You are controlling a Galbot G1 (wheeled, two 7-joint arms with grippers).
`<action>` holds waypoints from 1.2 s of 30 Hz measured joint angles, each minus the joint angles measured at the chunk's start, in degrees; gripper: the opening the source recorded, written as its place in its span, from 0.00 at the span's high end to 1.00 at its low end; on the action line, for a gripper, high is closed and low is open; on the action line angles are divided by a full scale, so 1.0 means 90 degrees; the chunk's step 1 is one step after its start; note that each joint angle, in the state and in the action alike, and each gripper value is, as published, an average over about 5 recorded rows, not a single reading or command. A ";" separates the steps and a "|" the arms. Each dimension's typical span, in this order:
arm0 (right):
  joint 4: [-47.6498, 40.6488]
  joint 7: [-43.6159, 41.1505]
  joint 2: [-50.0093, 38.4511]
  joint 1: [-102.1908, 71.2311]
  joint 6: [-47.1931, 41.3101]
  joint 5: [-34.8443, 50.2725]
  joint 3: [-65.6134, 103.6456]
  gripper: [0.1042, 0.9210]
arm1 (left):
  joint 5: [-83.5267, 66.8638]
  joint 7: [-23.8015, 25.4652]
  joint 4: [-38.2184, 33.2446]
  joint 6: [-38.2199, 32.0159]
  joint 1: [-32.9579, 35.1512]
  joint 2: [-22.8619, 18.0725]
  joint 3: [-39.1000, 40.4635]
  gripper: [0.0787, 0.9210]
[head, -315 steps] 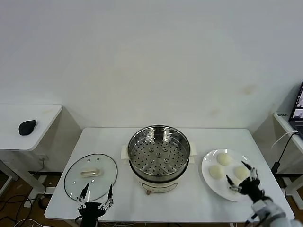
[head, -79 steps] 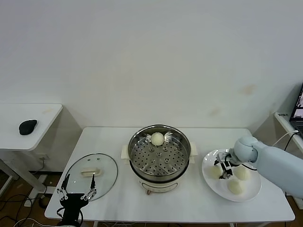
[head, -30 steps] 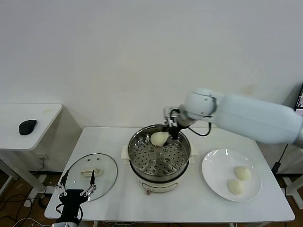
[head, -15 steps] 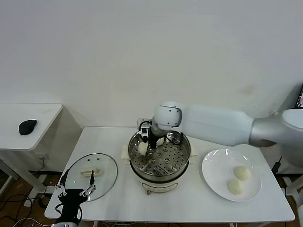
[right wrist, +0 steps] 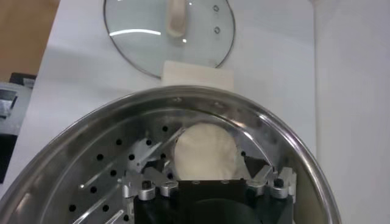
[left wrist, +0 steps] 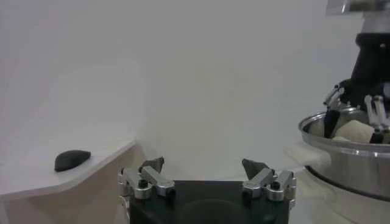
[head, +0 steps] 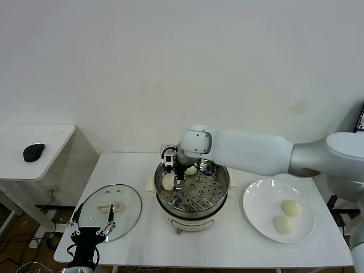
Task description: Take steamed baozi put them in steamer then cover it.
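The right end effector (head: pixel 170 178) has carried a baozi (head: pixel 168 181) to the steamer's (head: pixel 192 196) left side. Its fingers release the bun onto the perforated tray. The left end effector (head: pixel 91 230) waits spread apart beside the glass lid (head: pixel 109 212).

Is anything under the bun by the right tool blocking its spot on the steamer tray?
Nothing visible. The right tool has released a baozi onto bare perforated tray near the steamer wall; the other bun sits apart, farther back.

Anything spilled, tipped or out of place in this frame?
Nothing stands out. The steamer sits upright, the cover lies flat beside it, two baozi wait on the plate, and the right gripper has released a bun onto the tray.
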 measured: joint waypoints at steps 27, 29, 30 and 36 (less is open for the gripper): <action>0.1473 -0.1949 -0.4600 -0.0661 0.2429 -0.2697 0.0876 0.12 | 0.0087 -0.0011 0.0053 -0.0018 0.0093 0.0006 0.0154 0.12; 0.1469 -0.1961 -0.4820 -0.1095 0.2575 -0.2926 0.1174 0.12 | 0.0108 -0.0013 0.0054 -0.0018 0.0112 -0.0005 0.0164 0.12; 0.1469 -0.1964 -0.4922 -0.1330 0.2636 -0.3036 0.1340 0.12 | 0.0119 -0.0014 0.0055 -0.0018 0.0121 -0.0009 0.0166 0.12; 0.1445 -0.1901 -0.5319 -0.2744 0.2853 -0.3575 0.2388 0.12 | 0.0181 -0.0015 0.0064 -0.0018 0.0158 -0.0017 0.0173 0.12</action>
